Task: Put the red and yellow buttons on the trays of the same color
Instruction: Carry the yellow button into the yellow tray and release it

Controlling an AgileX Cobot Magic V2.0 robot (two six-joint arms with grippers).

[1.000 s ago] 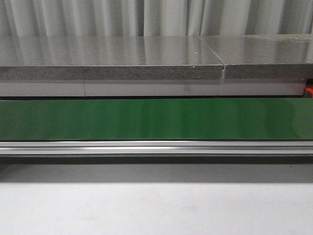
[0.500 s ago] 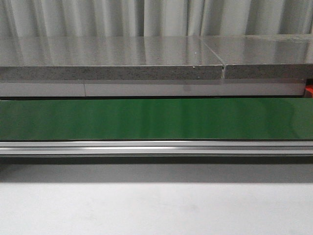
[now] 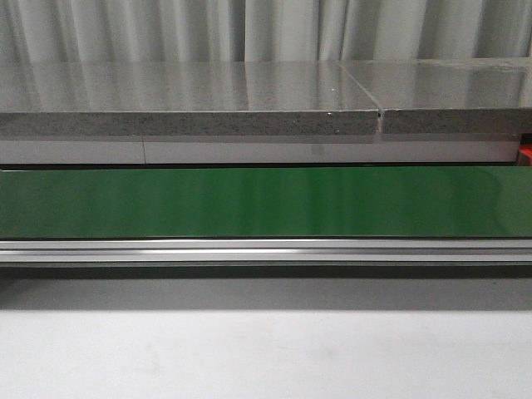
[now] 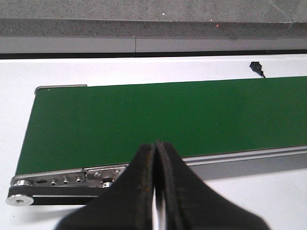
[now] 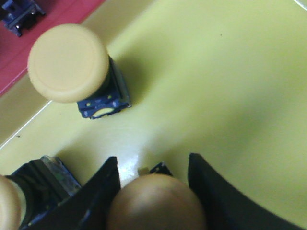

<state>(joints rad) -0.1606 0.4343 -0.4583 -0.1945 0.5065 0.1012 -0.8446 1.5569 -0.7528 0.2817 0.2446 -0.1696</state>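
In the right wrist view, my right gripper (image 5: 153,159) is shut on a yellow button (image 5: 156,203), and its domed cap touches both fingers. The button's dark base rests on or just above the yellow tray (image 5: 230,86). A second yellow button (image 5: 67,62) stands upright on the same tray. The edge of a third (image 5: 7,203) shows beside my left finger. The red tray (image 5: 72,12) adjoins the yellow one and holds a dark blue part (image 5: 17,14). My left gripper (image 4: 157,143) is shut and empty. Neither gripper appears in the front view.
The green conveyor belt (image 4: 168,115) lies under my left gripper, near its roller end (image 4: 19,200). It crosses the front view (image 3: 266,199) with nothing on it. A grey stone counter (image 3: 191,100) runs behind it. A small black plug (image 4: 257,68) lies on the white table.
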